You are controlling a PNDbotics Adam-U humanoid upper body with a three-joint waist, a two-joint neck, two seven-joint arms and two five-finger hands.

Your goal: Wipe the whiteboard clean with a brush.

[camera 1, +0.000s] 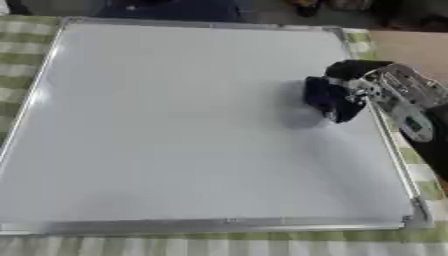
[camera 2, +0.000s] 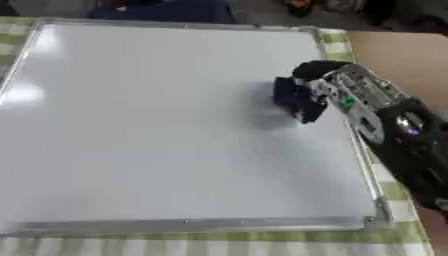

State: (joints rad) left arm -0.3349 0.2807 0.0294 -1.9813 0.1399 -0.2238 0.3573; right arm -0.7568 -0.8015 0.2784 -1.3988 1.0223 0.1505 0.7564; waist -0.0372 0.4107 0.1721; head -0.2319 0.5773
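White, glossy board surface: the whiteboard (camera 1: 175, 130) lies flat and fills most of both views, metal-framed, with no marks I can make out anywhere on it. Glare patch near its left edge, so faint ink there could be hidden.

Left side: no left hand in either view. Nothing on the left or centre of the board.

Right of centre: the brush (camera 1: 320, 95), a dark block, sits on the board close to the right frame, in the upper half. The right hand (camera 2: 350, 92) comes in from the right edge, fingers curled round the brush and clamped on it. Brush appears to touch the surface; a soft shadow lies just to its left.

Judgement on the step: mid-wipe, near the right-hand limit of a stroke. To do it well, keep the brush face flat on the board, not tipped on an edge, and sweep in overlapping passes leftward, checking the glare zone from another angle. Stop short of the frame so the brush does not catch on the raised rim.

Surroundings: green-and-white checked cloth (camera 1: 219, 246) covers the desk under the board; bare brown desk (camera 2: 394, 50) shows at upper right. Dark, unclear things at the far edge, well apart from the stroke path. No obstruction on the board itself.
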